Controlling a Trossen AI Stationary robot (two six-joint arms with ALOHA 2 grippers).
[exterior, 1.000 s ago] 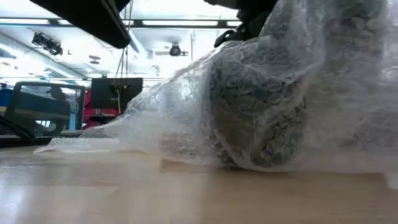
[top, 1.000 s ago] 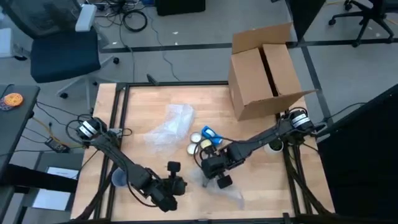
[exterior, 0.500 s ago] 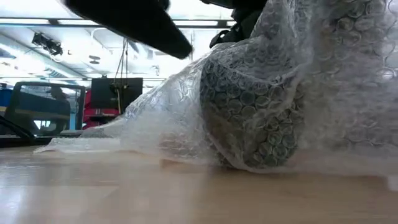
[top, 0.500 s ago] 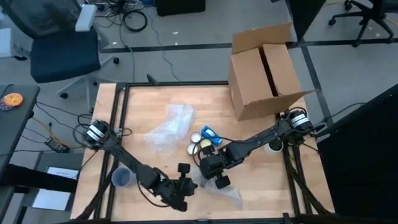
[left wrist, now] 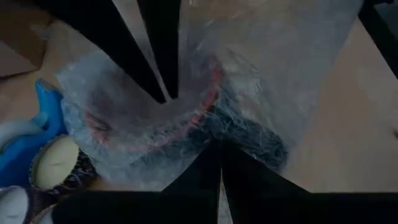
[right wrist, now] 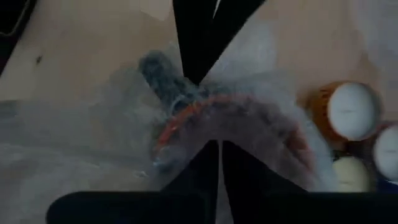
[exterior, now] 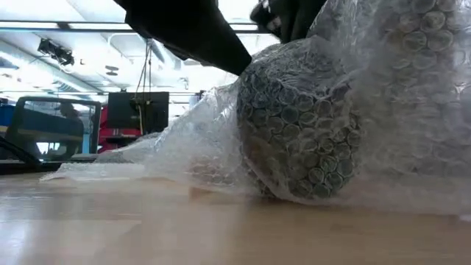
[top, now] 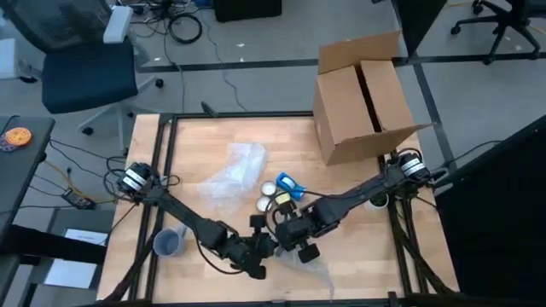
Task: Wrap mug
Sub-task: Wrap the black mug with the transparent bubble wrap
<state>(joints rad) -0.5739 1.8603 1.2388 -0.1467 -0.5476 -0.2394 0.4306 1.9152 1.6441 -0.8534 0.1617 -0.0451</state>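
Observation:
The mug (exterior: 298, 125) is dark with a red rim (right wrist: 186, 115) and sits on the table near the front edge, covered by a sheet of bubble wrap (exterior: 397, 110). The wrap's loose end (top: 317, 269) lies on the table. My right gripper (top: 294, 237) is shut over the mug from the right. My left gripper (top: 266, 247) is shut at the mug's left side. The two grippers' fingertips nearly meet above the mug. My left gripper has its shut fingertips (left wrist: 219, 149) against the bubble wrap over the mug's dark wall (left wrist: 249, 134), coming slanted down from the table's left. I cannot tell whether it pinches a layer. My right gripper is shut on the bubble wrap at the mug's rim (right wrist: 214, 109), slanting down from the table's right. The wrap rises from the table over the mug (exterior: 353, 44), and the mug rests on the table.
An open cardboard box (top: 367, 94) stands at the far right. A second sheet of bubble wrap (top: 230, 170) lies mid-table. Just behind the mug are a blue object (top: 288, 183) and small round candles (top: 273, 203). A blue-grey mug (top: 166, 243) is at the near left and a white cup (top: 375, 202) at the right.
My left gripper has moved toward the table's right edge, from the near left up to the wrapped mug, and now stands tip to tip with my right gripper. The wrap now lies closer over the mug.

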